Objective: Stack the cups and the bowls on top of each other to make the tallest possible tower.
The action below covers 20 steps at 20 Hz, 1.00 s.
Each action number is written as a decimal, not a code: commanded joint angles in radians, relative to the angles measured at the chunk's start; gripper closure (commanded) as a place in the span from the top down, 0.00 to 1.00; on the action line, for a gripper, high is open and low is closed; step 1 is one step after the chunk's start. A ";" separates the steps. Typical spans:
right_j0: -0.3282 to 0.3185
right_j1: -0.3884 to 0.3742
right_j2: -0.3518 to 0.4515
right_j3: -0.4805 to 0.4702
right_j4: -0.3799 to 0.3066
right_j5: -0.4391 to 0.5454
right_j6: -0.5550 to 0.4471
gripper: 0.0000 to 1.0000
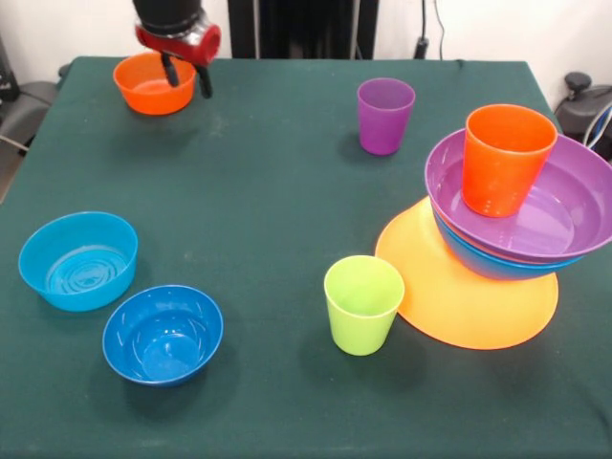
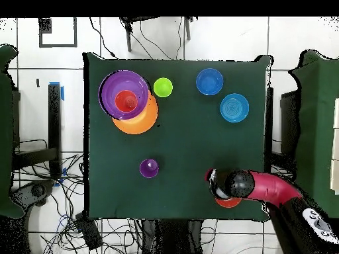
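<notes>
End effector (image 1: 187,76): you see its two dark fingers spread apart over the small orange bowl (image 1: 151,84), far left of the tabletop (image 1: 277,172); nothing is gripped.
Tower (image 1: 507,215): near right; upturned orange-yellow bowl (image 1: 459,296), then blue bowl (image 1: 483,263), purple bowl (image 1: 564,215), with the orange cup (image 1: 505,158) upright inside.
Purple cup (image 1: 385,115): far, apart from the tower.
Lime green cup (image 1: 363,303): just beside the orange-yellow bowl.
Light blue bowl (image 1: 78,260), dark blue bowl (image 1: 163,333): near left, side by side.
</notes>
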 commanded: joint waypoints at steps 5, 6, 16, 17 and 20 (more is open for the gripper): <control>-0.031 -0.039 0.090 -0.002 0.002 0.136 -0.144 1.00; -0.040 -0.018 0.084 0.006 -0.009 0.110 -0.131 1.00; -0.114 0.098 0.049 0.069 -0.073 -0.052 -0.062 1.00; -0.115 0.104 0.050 0.067 -0.075 -0.055 -0.060 1.00; -0.115 0.116 0.049 0.068 -0.082 -0.076 -0.047 1.00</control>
